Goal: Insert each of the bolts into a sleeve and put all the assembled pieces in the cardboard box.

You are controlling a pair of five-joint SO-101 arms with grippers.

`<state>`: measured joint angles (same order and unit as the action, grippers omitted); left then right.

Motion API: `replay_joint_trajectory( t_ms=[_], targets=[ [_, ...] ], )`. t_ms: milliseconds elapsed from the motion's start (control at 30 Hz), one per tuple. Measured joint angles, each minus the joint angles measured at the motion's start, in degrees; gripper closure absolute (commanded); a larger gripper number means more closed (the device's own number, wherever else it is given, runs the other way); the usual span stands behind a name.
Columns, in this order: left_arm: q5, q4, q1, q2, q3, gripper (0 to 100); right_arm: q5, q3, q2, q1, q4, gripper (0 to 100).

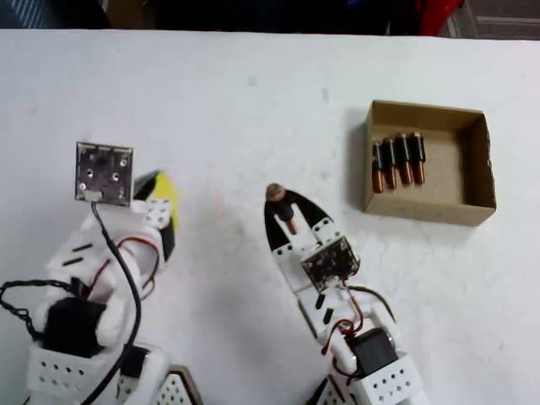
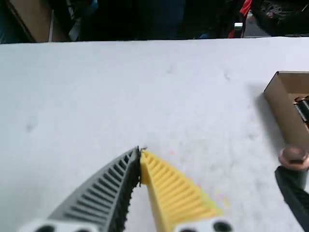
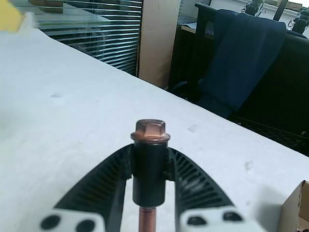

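Right gripper of mine pinches a black sleeve from both sides. A copper bolt is pushed through it, its hex head just past my fingertips and its shank showing back toward my wrist. Ahead of that gripper and off to its outer side, away from my other arm, the cardboard box sits on the white table, holding four assembled pieces side by side. Left gripper is pressed together at the tips, well apart from the box.
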<state>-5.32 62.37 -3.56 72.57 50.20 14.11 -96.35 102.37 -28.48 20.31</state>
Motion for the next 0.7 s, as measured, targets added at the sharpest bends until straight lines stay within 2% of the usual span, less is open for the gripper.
replay_joint_trajectory(
  t_ms=[133,267,500,700],
  targets=[
    [0.0,5.98,2.29,0.0,0.0,98,0.0,0.0,0.0,0.0,0.0,98.1],
    [2.2,6.68,4.22,0.0,4.92,98,0.0,0.0,0.0,0.0,0.79,98.1],
    [5.27,2.99,5.1,0.0,16.88,98,0.0,0.0,0.0,0.0,3.25,98.1],
    [5.27,-0.53,5.1,0.0,24.09,98,0.0,1.41,0.0,0.0,10.46,98.1]
  ],
)
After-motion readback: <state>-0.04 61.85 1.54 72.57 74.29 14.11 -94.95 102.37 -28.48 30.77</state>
